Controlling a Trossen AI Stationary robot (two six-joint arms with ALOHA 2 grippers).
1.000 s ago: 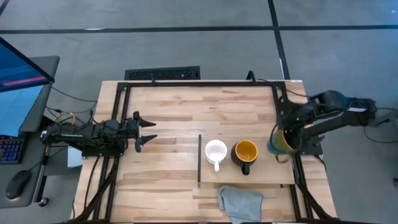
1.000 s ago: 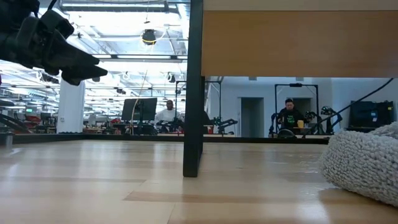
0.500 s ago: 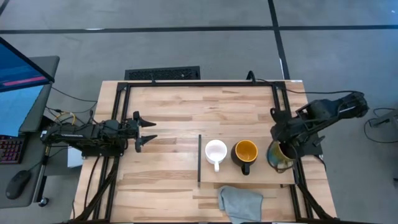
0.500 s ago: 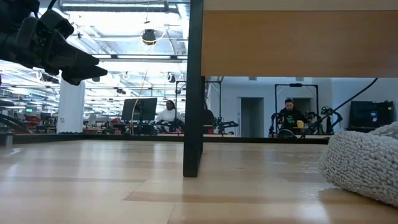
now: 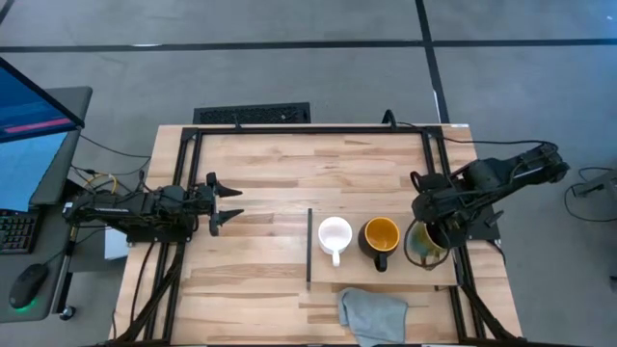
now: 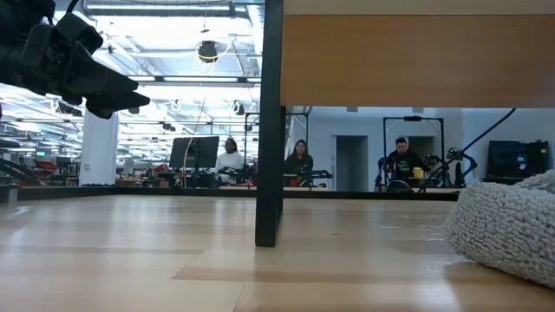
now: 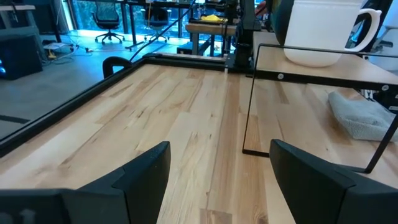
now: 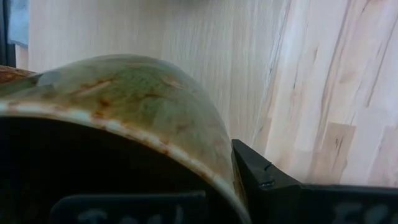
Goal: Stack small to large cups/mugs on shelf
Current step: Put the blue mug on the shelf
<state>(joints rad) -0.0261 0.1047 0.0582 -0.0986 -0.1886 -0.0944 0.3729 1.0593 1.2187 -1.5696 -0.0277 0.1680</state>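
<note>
The small white mug [image 5: 335,234] and the black mug with the yellow inside [image 5: 381,234] stand side by side on the light-wood shelf [image 5: 386,278], whose dark strip [image 5: 308,246] runs along its left edge. My right gripper [image 5: 431,224] is shut on the olive-brown mug [image 5: 424,247] over the shelf's right end, just right of the black mug. My left gripper [image 5: 227,204] is open and empty above the table's left part. It also shows in the low view [image 6: 87,74] and the left wrist view [image 7: 217,180]. The white mug also shows on the shelf in the left wrist view [image 7: 317,31]. My right gripper holds the olive-brown mug by its rim and wall [image 8: 205,168], one finger [image 8: 267,180] outside the wall and the other inside the dark hollow. The fingers come from the table's far right side, slanting down. Whether the mug's base rests on the shelf I cannot tell.
A grey cloth [image 5: 371,313] lies at the table's near edge, partly under the shelf's front; it also shows in the low view [image 6: 512,225]. The shelf's dark leg [image 6: 269,121] stands on the table. A black frame [image 5: 308,130] rims the table. People sit in the room behind.
My right gripper has carried the olive-brown mug toward the table's near edge and then a little toward the left, from over the shelf's right end to a place a little nearer the black mug. The mug has turned so its opening faces up more.
</note>
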